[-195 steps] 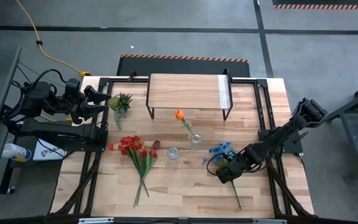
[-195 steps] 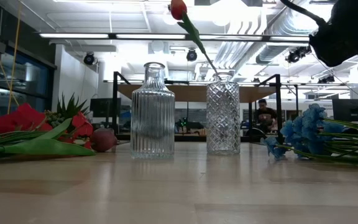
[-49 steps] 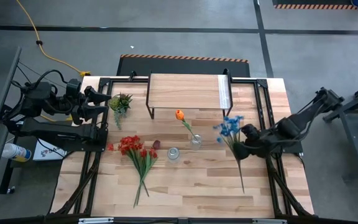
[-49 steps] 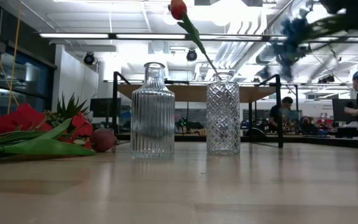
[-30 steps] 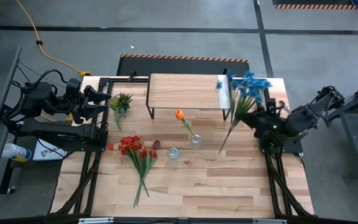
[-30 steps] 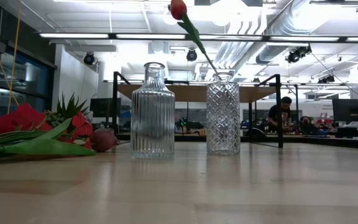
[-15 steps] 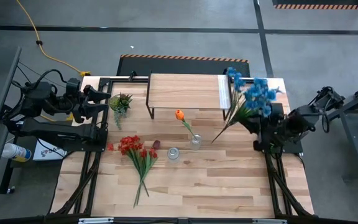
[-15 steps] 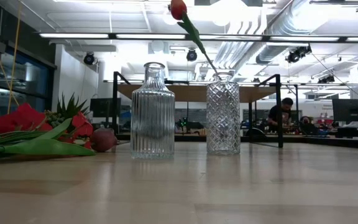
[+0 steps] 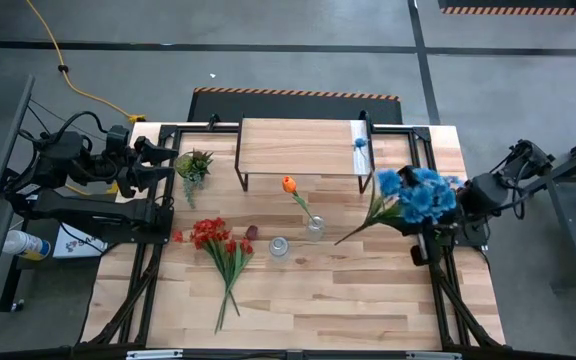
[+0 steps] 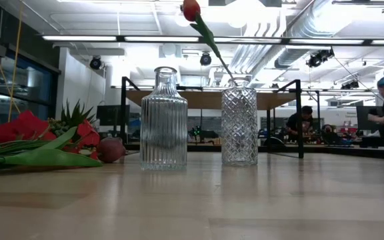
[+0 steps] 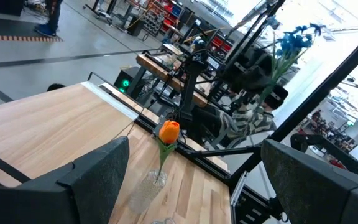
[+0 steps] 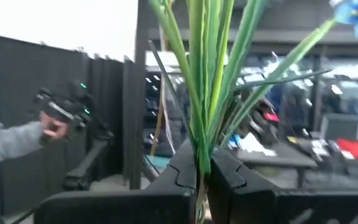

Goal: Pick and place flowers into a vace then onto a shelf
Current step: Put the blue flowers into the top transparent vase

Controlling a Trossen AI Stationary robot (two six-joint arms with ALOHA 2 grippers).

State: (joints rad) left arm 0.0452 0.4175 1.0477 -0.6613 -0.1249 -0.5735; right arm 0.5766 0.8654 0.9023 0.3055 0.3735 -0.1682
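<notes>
The blue-bloomed bunch (image 9: 416, 193) is lifted off the surface (image 9: 298, 290) near its right edge, blooms uppermost from above, its green stems running down and left toward the diamond-cut vase. The right tool (image 12: 202, 167) is clamped together on those stems, which rise between its dark fingers (image 12: 179, 169) in the right wrist view.

The diamond-cut vase (image 10: 239, 122) stands upright near the middle of the surface and holds the single orange tulip (image 9: 289, 185), whose stem leans out of the neck toward the shelf. Just beside it stands a ribbed glass bottle (image 10: 163, 119), also upright, with nothing in it that shows.

The red-bloomed bunch (image 9: 211, 236) lies flat on the surface left of the bottle, stems trailing toward the near edge; the dark maroon tulip (image 9: 251, 232) lies between the red blooms and the bottle. A small green leafy tuft (image 9: 194, 165) sits at the far left corner.

The shelf (image 9: 298, 148) stands at the far side of the surface, its plank top bare.

The left tool (image 9: 164, 164) waits at the far left by the leafy tuft, its fingers spread wide apart and holding nothing.
</notes>
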